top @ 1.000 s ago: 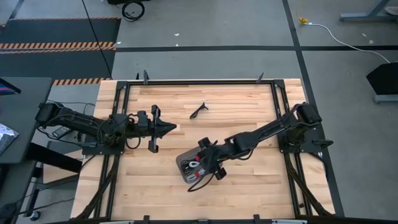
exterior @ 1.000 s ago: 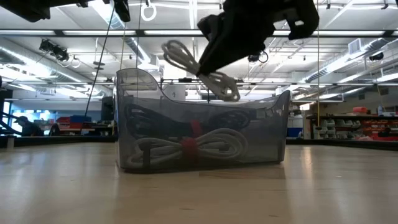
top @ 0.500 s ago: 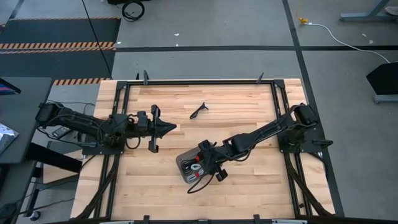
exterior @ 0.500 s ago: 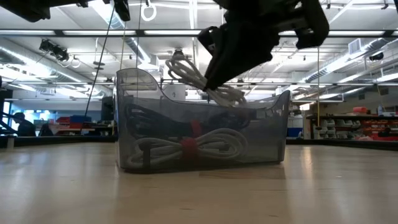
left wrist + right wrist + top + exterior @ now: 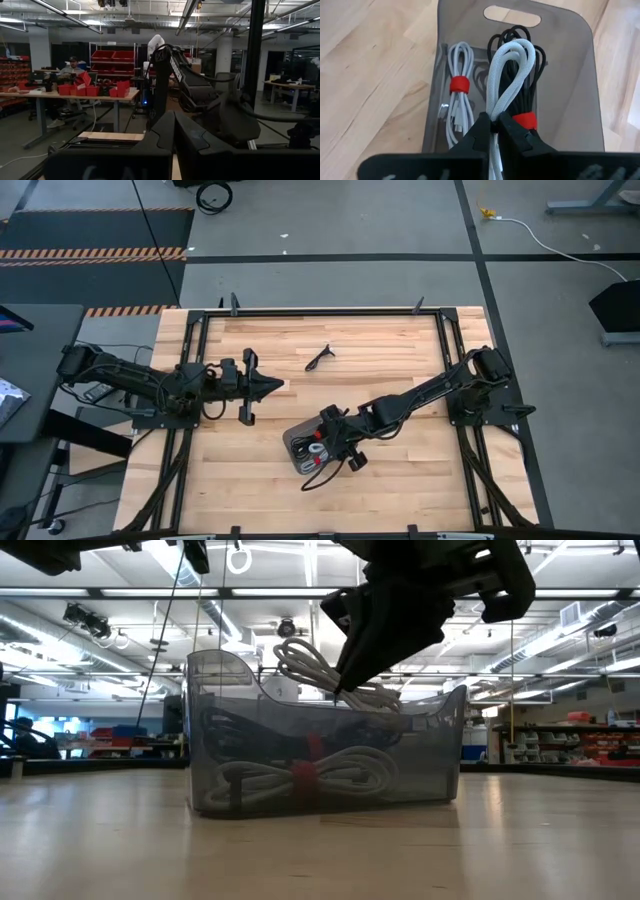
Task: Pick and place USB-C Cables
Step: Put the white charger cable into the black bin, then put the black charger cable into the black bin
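Right now the right gripper (image 5: 494, 126) is pinched shut on a white cable (image 5: 507, 75), holding the bundle just over the open top of the grey tray (image 5: 580, 95), above a black cable (image 5: 532, 107) with a red band. Beside it lies another white cable (image 5: 459, 107). To finish well, lower straight down until the loop rests on the black one, then open, so nothing catches the tray wall. Another black cable (image 5: 319, 357) waits on the table (image 5: 400, 345), well apart. The left gripper (image 5: 270, 386) idles shut. Compared with a second ago, the held bundle has sunk towards the rim
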### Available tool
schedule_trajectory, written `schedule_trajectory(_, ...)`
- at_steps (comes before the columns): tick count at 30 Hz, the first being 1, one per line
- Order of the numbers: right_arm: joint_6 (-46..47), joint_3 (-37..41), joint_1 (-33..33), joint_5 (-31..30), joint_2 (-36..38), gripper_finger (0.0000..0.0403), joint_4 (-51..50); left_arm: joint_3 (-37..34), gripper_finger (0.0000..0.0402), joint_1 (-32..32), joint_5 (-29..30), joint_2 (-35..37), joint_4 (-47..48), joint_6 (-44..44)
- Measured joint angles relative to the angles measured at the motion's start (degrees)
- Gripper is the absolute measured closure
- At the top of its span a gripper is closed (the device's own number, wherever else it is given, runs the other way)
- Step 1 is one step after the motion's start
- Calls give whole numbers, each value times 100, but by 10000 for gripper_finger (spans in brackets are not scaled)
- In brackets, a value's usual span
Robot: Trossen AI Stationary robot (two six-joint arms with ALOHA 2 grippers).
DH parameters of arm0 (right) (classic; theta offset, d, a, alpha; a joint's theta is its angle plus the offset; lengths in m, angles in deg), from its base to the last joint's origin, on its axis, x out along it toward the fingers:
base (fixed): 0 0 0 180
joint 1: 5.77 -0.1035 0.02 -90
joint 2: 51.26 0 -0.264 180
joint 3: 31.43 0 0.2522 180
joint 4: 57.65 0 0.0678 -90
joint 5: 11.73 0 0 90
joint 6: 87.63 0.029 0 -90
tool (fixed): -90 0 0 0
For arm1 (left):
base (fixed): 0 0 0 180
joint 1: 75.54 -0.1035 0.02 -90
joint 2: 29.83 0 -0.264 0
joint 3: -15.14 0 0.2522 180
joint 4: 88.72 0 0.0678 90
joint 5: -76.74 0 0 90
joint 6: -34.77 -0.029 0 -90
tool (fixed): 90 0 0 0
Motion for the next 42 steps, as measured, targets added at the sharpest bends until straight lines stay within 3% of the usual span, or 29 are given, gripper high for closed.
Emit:
schedule_trajectory(11, 143, 0, 8, 0, 0, 342, -78, 0, 390, 0, 0, 0, 2, 2)
schedule_trajectory(27, 232, 0, 11, -232, 2, 221, -46, 0, 390, 0, 0, 0, 5, 4)
schedule_trajectory(38, 305, -986, -11, -394, 31, 217, -445, 0, 390, 0, 149, 0, 66, 20)
schedule_trajectory(42, 566, -1393, 5, -1090, 31, 223, -953, 0, 390, 0, 149, 0, 65, 39)
